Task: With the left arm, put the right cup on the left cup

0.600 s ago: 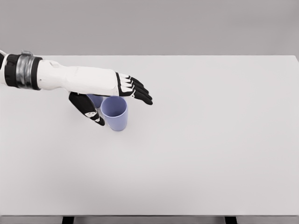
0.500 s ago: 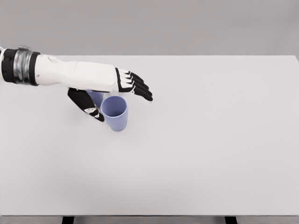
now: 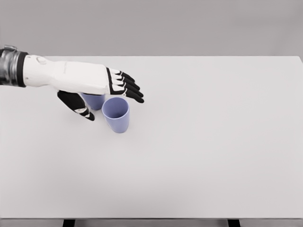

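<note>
Now the left robot hand [image 3: 102, 92] hovers open, holding nothing. The right cup [image 3: 116, 115] stands on the counter [image 3: 213, 142] just below its fingertips [image 3: 134, 92], the left cup [image 3: 93, 100] under its palm. Next it should probably grasp the right cup.

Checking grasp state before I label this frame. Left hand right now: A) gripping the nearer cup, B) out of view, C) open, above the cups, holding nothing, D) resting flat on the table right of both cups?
C: the left hand has its fingers extended over the two cups, thumb hanging down at the left, with nothing in its grasp; the nearer cup stands upright and free on the table, the farther cup partly hidden under the palm.
</note>
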`<state>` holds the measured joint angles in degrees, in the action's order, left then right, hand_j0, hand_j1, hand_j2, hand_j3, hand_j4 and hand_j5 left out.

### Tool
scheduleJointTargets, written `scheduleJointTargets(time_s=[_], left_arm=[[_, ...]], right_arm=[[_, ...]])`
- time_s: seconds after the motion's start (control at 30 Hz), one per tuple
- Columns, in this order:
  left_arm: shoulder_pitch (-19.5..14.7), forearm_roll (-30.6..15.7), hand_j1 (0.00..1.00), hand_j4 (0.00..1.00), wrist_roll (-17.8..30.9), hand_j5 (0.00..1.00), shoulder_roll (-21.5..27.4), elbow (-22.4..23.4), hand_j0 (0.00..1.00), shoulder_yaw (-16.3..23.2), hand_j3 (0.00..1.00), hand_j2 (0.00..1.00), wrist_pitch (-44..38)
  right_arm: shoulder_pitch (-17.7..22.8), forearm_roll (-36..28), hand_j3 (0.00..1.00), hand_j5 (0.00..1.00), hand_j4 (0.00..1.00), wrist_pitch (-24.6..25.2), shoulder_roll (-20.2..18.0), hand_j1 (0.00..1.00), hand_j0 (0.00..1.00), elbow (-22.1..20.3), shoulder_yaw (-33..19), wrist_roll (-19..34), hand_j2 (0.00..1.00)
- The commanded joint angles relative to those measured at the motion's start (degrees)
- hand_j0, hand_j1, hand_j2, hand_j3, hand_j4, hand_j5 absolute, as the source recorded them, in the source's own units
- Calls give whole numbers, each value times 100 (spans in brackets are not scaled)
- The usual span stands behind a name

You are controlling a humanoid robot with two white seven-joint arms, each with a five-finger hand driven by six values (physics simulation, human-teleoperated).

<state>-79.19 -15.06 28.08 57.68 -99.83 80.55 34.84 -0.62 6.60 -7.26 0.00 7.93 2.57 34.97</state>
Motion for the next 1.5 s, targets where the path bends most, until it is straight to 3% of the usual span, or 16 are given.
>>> scheduleJointTargets(time_s=[0.0,0.07,0.2,0.33,0.4,0.53,0.83,1.23,1.47], left_arm=[[0,-23,100,100,-84,100,24,-63,100,31,100,100,-171],[-9,-58,100,100,-66,100,7,-54,100,23,100,100,-355],[-26,-85,100,100,233,100,-196,-1,100,40,100,100,-1823],[9,55,100,100,241,100,-187,-19,100,49,100,100,-2491],[18,398,100,100,241,100,-204,-63,100,49,100,100,-2483],[184,530,100,100,224,100,-433,-81,100,58,100,100,-2483],[466,873,100,100,83,100,-424,60,100,49,100,100,-2421],[501,891,100,100,57,100,-459,368,100,49,100,100,-2421],[650,917,100,100,57,100,-732,570,100,31,100,100,-2421]], right_arm=[[0,8,100,100,100,-4,0,100,100,-2,6,3,100],[0,8,100,100,100,-4,0,100,100,7,-3,3,100],[0,8,100,100,100,-4,0,100,100,-2,-3,3,100],[0,8,100,100,100,-4,0,100,100,-2,-3,3,100],[0,8,100,100,100,-4,0,100,100,-2,-3,3,100],[0,8,100,100,100,-4,0,100,100,7,-3,3,100],[0,8,100,100,100,-4,0,100,100,-2,-3,3,100],[0,8,100,100,100,-4,0,100,100,-2,-3,3,100],[0,8,100,100,100,-4,0,100,100,-2,-3,3,100]])
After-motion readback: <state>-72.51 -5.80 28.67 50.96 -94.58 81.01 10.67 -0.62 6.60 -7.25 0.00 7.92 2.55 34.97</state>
